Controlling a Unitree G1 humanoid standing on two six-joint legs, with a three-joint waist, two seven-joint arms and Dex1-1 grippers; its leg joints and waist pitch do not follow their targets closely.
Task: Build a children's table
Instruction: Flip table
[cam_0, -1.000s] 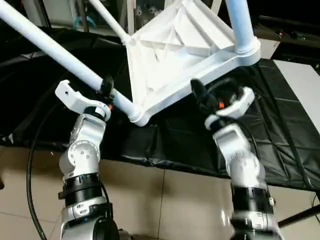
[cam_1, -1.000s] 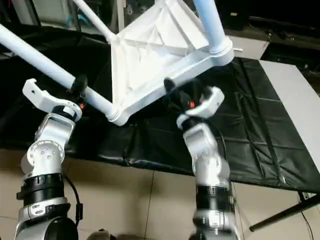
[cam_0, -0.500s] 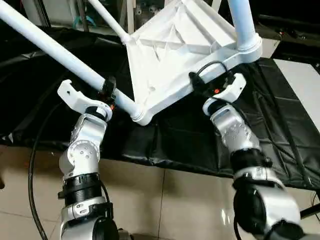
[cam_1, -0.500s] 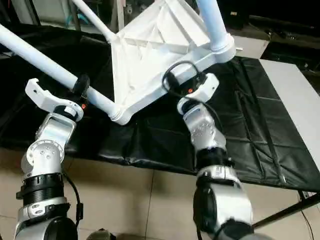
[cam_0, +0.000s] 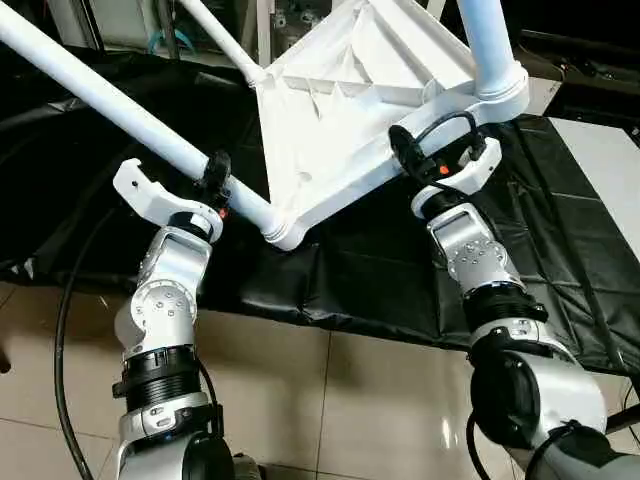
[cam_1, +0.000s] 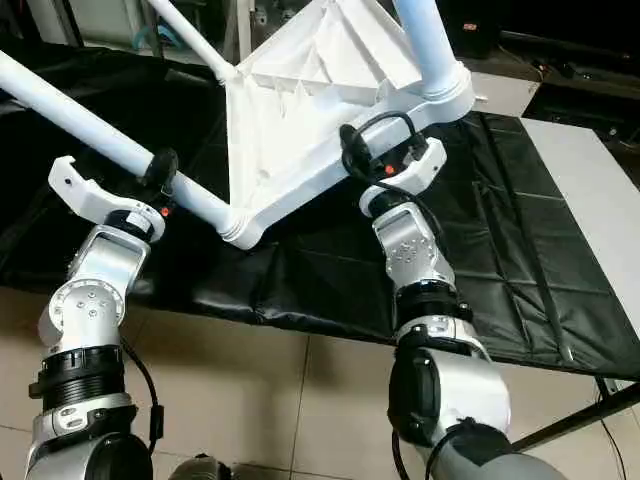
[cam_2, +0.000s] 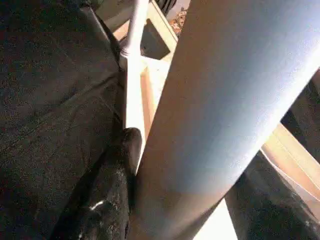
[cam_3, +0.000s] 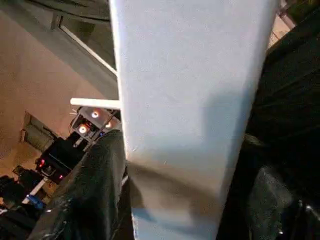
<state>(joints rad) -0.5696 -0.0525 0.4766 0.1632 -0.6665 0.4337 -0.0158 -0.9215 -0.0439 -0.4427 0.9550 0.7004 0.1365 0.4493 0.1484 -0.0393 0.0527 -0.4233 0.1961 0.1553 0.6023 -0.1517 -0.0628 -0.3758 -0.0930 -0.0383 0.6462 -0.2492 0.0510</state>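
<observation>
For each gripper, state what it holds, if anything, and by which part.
Left gripper: jaws shut on a table leg, near its socket end. Right gripper: jaws straddle the tabletop's near edge rim; a firm hold cannot be told.

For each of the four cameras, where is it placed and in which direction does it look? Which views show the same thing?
Left eye and right eye: on the head, looking forward and down at the tabletop over both silver forearms.
Left wrist: on the left arm, looking along the left gripper, closed on a leg.
Right wrist: on the right arm, looking along the right gripper at the tabletop's rim, between its fingers.
Shared: both eyes show one scene; left wrist and eyes share that leg.
</observation>
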